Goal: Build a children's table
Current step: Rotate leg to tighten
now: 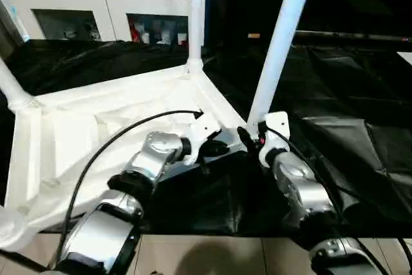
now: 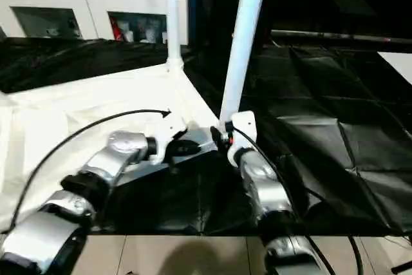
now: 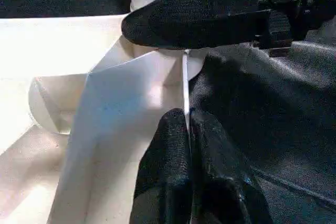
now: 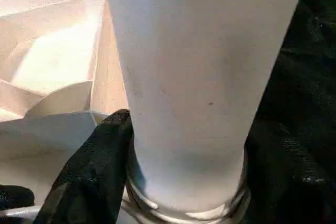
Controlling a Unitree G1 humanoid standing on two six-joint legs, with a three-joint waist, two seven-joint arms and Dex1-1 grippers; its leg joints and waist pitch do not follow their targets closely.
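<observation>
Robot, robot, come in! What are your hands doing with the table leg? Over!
Left gripper shut on top's rim. Right gripper around near leg's base, at its corner socket, threads showing. Two more legs stand in the top. Nothing in the way.

The forearms (image 1: 151,159) are silver metal with black joints. A black cable (image 1: 122,133) runs along each. The fingers (image 3: 178,182) are black.

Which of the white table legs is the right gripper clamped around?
The near-corner white plastic tube leg, leaning toward the robot's right. The right gripper clasps its base; the far-corner leg stands ungripped.
</observation>
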